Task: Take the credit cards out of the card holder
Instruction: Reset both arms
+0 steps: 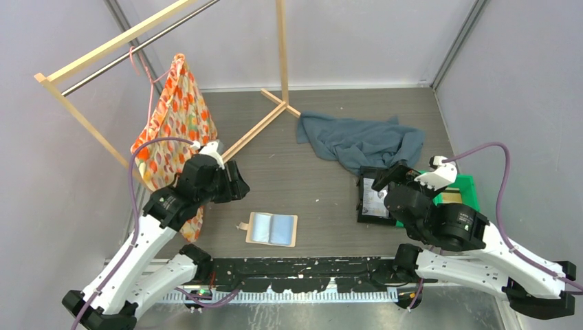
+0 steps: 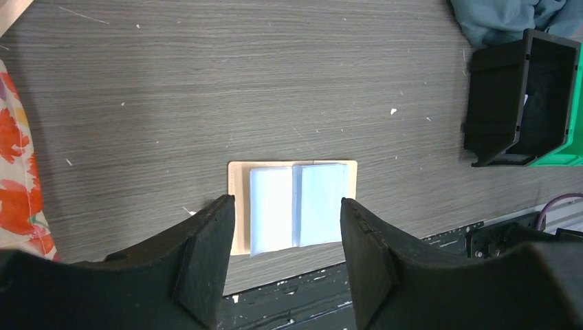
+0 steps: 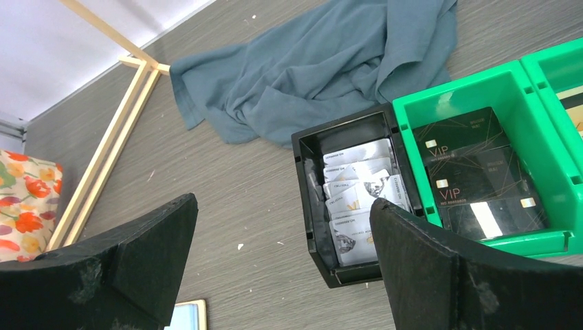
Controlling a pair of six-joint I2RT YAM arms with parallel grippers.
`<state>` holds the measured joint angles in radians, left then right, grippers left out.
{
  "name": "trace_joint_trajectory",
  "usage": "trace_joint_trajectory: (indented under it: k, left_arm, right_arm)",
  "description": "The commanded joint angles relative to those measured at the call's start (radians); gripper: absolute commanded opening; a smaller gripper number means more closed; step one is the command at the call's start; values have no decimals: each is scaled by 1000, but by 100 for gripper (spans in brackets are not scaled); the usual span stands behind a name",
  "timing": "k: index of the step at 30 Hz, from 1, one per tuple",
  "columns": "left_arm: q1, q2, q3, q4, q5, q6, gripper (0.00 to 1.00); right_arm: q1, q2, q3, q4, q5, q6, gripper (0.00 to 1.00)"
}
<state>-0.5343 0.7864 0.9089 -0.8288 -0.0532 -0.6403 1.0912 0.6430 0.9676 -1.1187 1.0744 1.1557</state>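
Note:
The card holder [image 1: 271,229] lies open and flat on the table near the front edge, tan with pale blue-grey pockets; no card shows in it. In the left wrist view it [image 2: 292,206] lies below and between my open left fingers. My left gripper [image 1: 232,184] [image 2: 285,201] is open and empty, above and to the left of the holder. A few dark grey credit cards [image 3: 474,172] with pale VIP print lie in the green bin [image 3: 481,89]. My right gripper [image 1: 386,177] [image 3: 283,203] is open and empty, above the black tray [image 3: 309,206]. The holder's corner [image 3: 187,315] shows at the bottom.
The black tray [image 1: 375,199] holds several pale cards [image 3: 357,199], with the green bin [image 1: 462,185] to its right. A blue-grey cloth [image 1: 361,141] lies behind them. A wooden rack [image 1: 275,113] with a flowered bag [image 1: 172,130] stands at the back left.

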Motion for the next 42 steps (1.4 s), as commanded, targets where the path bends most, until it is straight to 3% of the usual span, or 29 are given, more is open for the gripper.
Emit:
trace_joint_trajectory:
  k: [1,42]
  left_arm:
    - [4,-34,-9,15,-38,4,59]
    - [4,11,-42,46,-8,19,59]
  right_arm:
    - [4,0,-6,5,62,14,100]
    - [3,46,-23,5,79,62,100]
